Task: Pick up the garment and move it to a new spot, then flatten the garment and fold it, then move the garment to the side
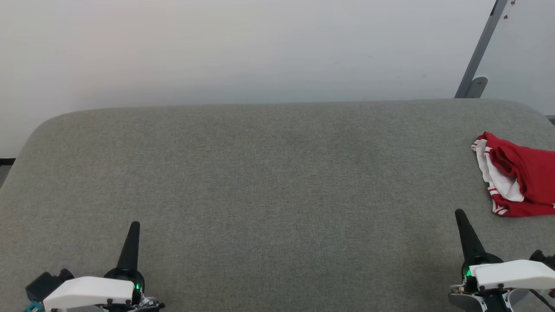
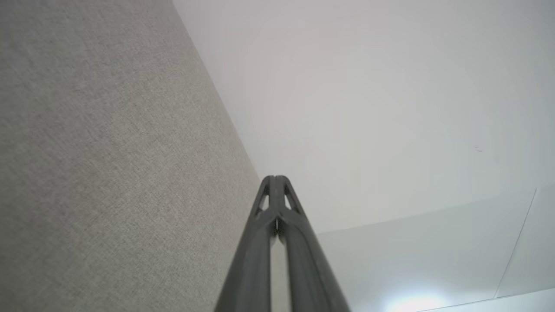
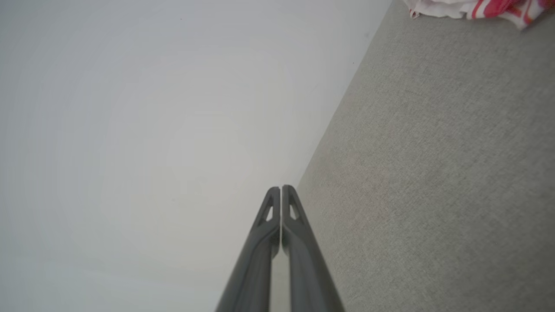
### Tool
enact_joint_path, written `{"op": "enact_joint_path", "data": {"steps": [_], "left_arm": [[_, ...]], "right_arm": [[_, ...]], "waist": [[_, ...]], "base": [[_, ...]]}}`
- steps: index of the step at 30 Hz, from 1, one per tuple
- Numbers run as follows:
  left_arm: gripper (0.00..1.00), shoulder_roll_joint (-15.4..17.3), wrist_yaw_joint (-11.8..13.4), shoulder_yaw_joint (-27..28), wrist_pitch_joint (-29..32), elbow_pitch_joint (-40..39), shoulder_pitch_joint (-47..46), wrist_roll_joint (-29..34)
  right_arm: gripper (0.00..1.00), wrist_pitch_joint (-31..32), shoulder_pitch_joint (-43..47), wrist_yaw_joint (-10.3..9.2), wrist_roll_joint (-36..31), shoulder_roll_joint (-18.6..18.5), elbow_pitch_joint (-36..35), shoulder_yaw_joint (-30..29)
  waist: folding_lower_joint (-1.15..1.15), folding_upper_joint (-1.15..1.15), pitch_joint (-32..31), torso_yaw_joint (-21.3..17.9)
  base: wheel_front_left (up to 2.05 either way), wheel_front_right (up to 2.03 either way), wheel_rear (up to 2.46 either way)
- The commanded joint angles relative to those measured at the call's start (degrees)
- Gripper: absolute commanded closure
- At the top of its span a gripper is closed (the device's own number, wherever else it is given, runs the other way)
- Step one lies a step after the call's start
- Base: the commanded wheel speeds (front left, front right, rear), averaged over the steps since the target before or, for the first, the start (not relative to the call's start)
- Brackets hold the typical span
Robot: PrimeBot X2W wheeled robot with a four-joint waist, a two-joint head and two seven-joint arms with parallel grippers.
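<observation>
garment (image 1: 520,173): folded red-and-white jersey T-shirt, right edge of frame; likely soft, light, limp
hold: probably pinch a raised red fold
left gripper (image 1: 135,227): closed, empty
right gripper (image 1: 459,215): closed, empty

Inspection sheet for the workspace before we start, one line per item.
Surface: grey fabric top, rounded far corners, flat, no marks visible.
Job's things: garment, red and white, folded in a bundle at the far right, partly cut off by the head view's edge.
Clutter: nothing seen.
Grippers: left gripper shut, holding nothing, low at the near left; right gripper shut, holding nothing, near right, short of the garment and not touching it.
Cables: nothing seen on the surface.
Surroundings: pale wall behind; slanted grey metal strut at the far right.
</observation>
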Motion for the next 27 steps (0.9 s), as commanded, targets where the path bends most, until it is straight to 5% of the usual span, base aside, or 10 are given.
{"op": "enact_joint_path", "data": {"steps": [1, 27], "left_arm": [[1.0, 0.1, -0.2, 0.3, 0.4, -0.2, -1.6, -1.0], [1.0, -0.6, -0.3, 1.2, 3.5, 0.9, -4.1, -12.2]], "right_arm": [[1.0, 0.5, -1.3, 0.01, 1.1, 0.1, -0.2, -0.2], [1.0, 3.5, -3.6, 0.0, 12.3, 0.2, 0.6, -0.6]], "waist": [[0.0, 0.0, 0.0, 0.0], [0.0, 0.0, 1.2, -0.4]], "base": [[0.0, 0.0, 0.0], [0.0, 0.0, 0.0]]}}
